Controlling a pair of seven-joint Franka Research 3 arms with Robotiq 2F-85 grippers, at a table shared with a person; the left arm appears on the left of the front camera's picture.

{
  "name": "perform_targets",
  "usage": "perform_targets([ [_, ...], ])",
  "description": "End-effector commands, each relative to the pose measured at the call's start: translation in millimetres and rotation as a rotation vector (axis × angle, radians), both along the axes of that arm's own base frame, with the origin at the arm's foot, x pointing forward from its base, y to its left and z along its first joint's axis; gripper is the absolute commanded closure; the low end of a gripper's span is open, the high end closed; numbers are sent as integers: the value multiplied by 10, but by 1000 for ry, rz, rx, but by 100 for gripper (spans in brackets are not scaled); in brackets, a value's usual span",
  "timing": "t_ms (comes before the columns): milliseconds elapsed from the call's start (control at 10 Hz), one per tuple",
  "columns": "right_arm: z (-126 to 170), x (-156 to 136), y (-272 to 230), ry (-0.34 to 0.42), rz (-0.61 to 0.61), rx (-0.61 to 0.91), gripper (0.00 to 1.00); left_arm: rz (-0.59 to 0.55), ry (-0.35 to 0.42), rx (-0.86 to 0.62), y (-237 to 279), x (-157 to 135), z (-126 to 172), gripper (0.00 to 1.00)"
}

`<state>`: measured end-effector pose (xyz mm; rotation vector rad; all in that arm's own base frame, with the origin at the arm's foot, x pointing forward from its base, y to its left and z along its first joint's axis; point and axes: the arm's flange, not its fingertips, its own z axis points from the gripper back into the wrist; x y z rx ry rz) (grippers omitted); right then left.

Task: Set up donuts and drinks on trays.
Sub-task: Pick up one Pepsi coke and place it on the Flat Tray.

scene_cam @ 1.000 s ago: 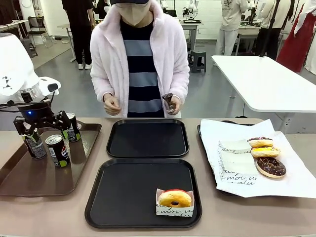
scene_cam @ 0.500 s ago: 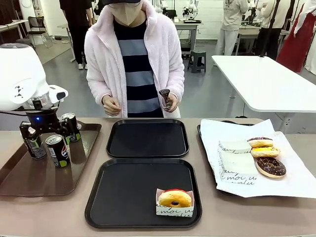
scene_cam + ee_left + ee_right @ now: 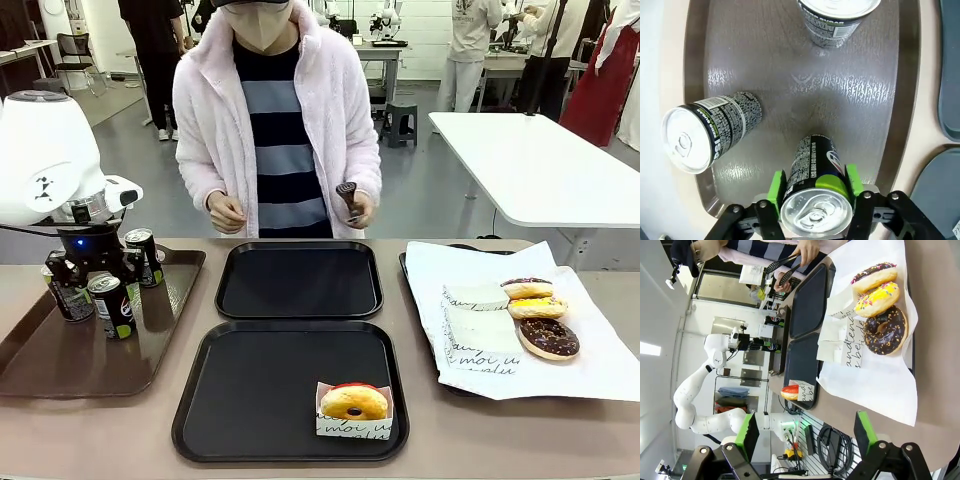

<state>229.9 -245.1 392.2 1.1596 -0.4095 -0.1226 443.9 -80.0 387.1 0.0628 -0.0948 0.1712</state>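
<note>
Three black soda cans (image 3: 113, 305) (image 3: 146, 257) (image 3: 68, 295) stand on one brown tray (image 3: 80, 360). There are two black trays (image 3: 299, 280) (image 3: 270, 390), and one glazed donut (image 3: 353, 402) in a sleeve. One paper-lined tray (image 3: 403, 268) carries three donuts: two chocolate (image 3: 527, 288) (image 3: 548, 338) and one yellow (image 3: 536, 307), plus what look like three empty sleeves (image 3: 476, 297). The person holds one pair of tongs (image 3: 347, 196).

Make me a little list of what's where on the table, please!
left jaws: shut on a soda can
other cans: two, standing on the brown tray
right jaws: open, holding nothing
near black tray: one sleeved donut
white paper: three more donuts
person: holding tongs
</note>
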Motion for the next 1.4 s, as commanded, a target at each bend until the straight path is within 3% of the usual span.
perform_targets([
  [0,-9,-23,-25,-11,8,8,0,34,37,-9,-20,7,55,100],
  [100,-9,-23,-25,-11,8,8,0,35,47,-34,-16,1,134,89],
  [300,-9,-23,-25,-11,8,8,0,17,27,-60,-99,-116,533,100],
  [600,-9,-23,-25,-11,8,8,0,-80,-49,-71,-215,-677,1320,100],
  [800,-9,-23,-25,-11,8,8,0,-91,-75,-106,-188,-879,1508,100],
  [900,-9,-23,-25,-11,8,8,0,-50,-93,-63,-54,-886,1560,100],
  [1100,-9,-23,-25,-11,8,8,0,-78,-73,-71,-260,-852,1550,100],
  [1200,-9,-23,-25,-11,8,8,0,-69,-84,-70,-194,-938,1639,42],
  [1300,-9,-23,-25,-11,8,8,0,-124,-97,-132,-258,-952,1615,42],
])
